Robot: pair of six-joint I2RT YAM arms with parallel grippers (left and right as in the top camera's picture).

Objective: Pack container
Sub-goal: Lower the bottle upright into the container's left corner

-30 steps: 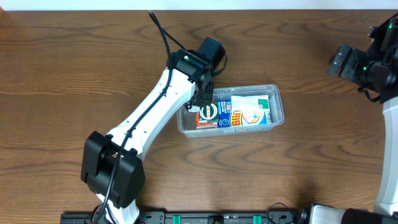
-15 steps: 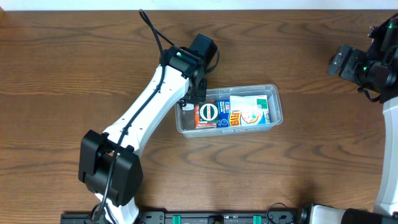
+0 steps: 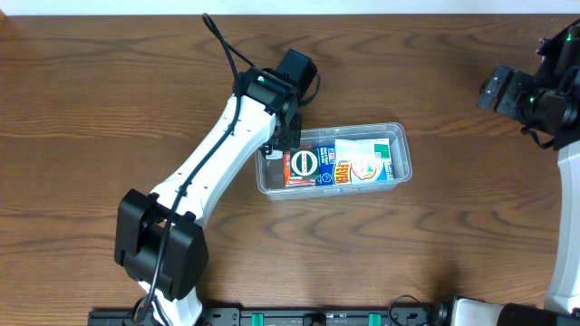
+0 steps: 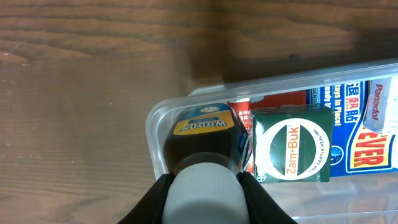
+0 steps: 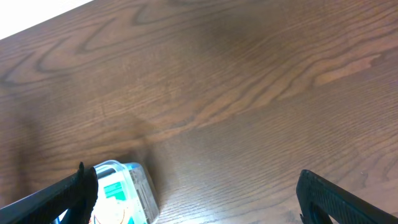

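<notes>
The clear plastic container (image 3: pixel 405 154) lies mid-table with several small boxes in it. In the left wrist view its rounded left corner (image 4: pixel 151 127) shows. My left gripper (image 4: pixel 204 202) is shut on the white cap of a dark Woods bottle (image 4: pixel 202 134), which sits in the tub's left end beside a green Zam-Buk box (image 4: pixel 291 146). A red box lies partly under the green one, and a blue box lies further right. In the overhead view the left gripper (image 3: pixel 275 149) is over the tub's left end. My right gripper (image 5: pixel 199 199) is open and empty, far right, with the tub's end (image 5: pixel 127 186) at its lower left.
The brown wooden table (image 3: pixel 91 100) surrounds the tub. The right arm (image 3: pixel 535 95) sits at the table's far right edge. The left arm's base (image 3: pixel 159 249) is at the front left.
The left arm shifted slightly left and back between one second and half a second ago, and has stayed still since. The right arm has not moved.
</notes>
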